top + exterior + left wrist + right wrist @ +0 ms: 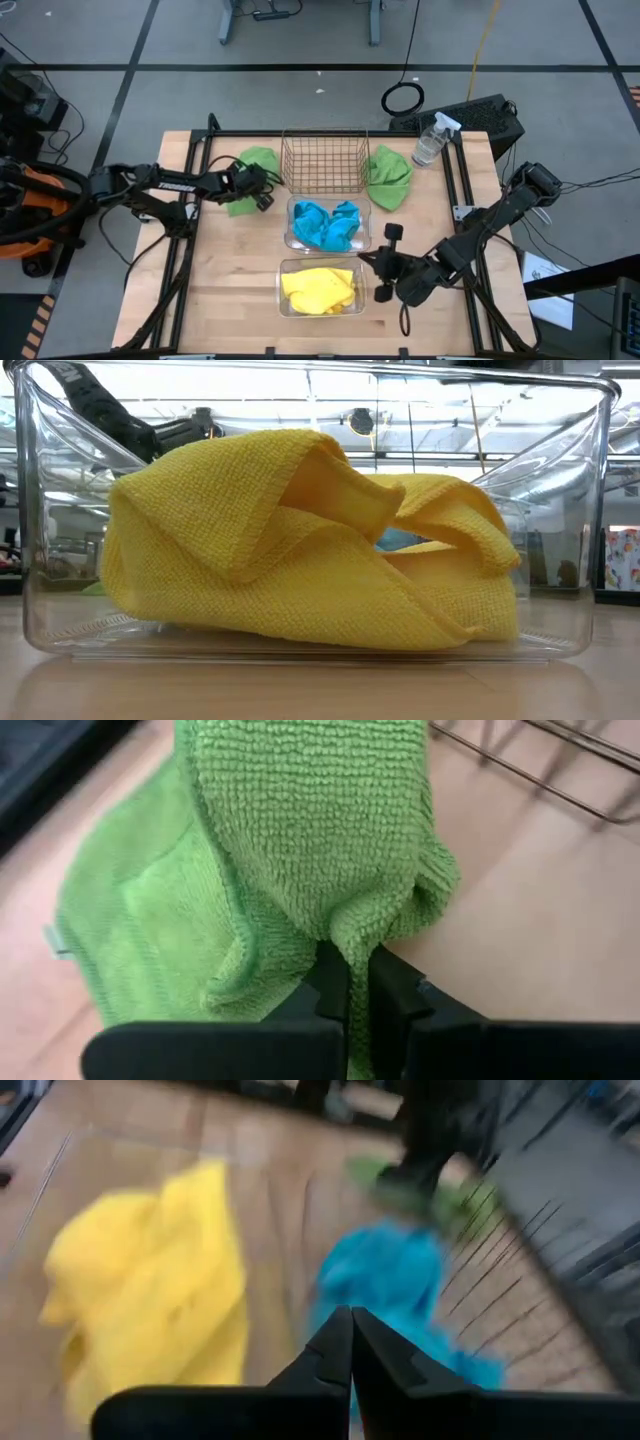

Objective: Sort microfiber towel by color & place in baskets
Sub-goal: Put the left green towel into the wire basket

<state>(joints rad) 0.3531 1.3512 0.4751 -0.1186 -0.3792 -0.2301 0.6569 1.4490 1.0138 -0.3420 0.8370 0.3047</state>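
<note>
Towel sorting on a wooden table nears its finish as the left gripper clamps its fingers on a fold of a bright green microfiber towel, which lies on the bare wood just left of the copper wire basket.

Done well, the lift calls for raising the cloth high enough that its trailing edge clears the wire rim, carrying it over the middle of the basket, and letting go only once the bulk hangs inside (a low carry looks likely to snag the nubby weave on the mesh). The pinch sits on a thin ridge of fabric, so a slow rise seems wise.

A second green towel lies crumpled just right of the same basket, touching or nearly touching its side, not yet in. Blue towels fill the middle clear plastic basket; yellow towels sit bunched in the nearest clear basket, folded loosely over themselves.

The right gripper, fingers closed together on nothing, hovers just right of the yellow and blue baskets. A clear spray bottle stands at the far right corner.
</note>
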